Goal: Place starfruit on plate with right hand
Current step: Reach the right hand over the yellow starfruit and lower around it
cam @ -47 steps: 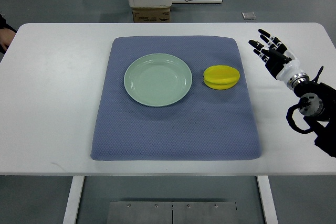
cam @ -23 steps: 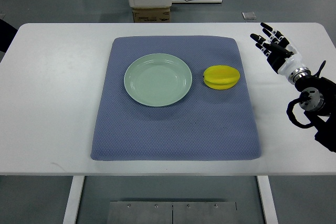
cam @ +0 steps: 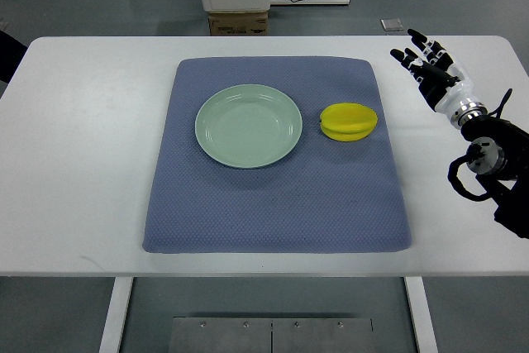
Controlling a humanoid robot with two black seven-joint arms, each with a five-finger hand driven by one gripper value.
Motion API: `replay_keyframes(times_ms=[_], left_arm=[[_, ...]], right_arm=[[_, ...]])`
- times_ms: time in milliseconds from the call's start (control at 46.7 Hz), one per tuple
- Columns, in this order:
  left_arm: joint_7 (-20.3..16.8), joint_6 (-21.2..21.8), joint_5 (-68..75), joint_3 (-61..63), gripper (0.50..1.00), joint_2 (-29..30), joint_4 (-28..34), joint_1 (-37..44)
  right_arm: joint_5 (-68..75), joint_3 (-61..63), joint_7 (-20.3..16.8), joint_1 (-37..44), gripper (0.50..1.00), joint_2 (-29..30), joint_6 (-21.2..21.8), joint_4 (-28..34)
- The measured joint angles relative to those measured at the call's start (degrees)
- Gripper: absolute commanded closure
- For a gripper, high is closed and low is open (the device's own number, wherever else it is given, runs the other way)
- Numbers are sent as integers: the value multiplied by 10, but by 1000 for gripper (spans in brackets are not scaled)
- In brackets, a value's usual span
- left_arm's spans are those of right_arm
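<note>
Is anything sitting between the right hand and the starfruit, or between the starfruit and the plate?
Nothing visible. Only bare table and mat separate the open right hand from the starfruit, and only mat lies between the starfruit and the plate.

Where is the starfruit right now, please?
In the top view, the starfruit lies on the blue mat, just right of the plate and left of the right hand.

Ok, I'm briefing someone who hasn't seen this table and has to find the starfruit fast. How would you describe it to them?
Start at the white table and find the blue mat in its middle. On the mat, right of the pale green plate and not touching it, lies the starfruit. It is the only bright yellow thing there, small, rounded and ridged, while the plate is flat and empty.
</note>
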Motion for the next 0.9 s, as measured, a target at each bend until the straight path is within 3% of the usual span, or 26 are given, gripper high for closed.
replay_keyframes(times_ms=[214, 385, 600, 749, 899], left_arm=[[0, 0, 0, 0, 500, 0, 0, 0], [0, 0, 0, 0, 500, 0, 0, 0], [0, 0, 0, 0, 500, 0, 0, 0], [0, 0, 0, 0, 500, 0, 0, 0], [0, 0, 0, 0, 500, 0, 0, 0]], right_arm=[[-41, -56, 2, 20, 500, -1, 0, 12], [-106, -99, 33, 32, 500, -21, -1, 54], [-157, -130, 43, 33, 500, -59, -1, 111], [-181, -191, 63, 31, 500, -97, -45, 181], [-203, -233, 96, 31, 500, -107, -86, 196]])
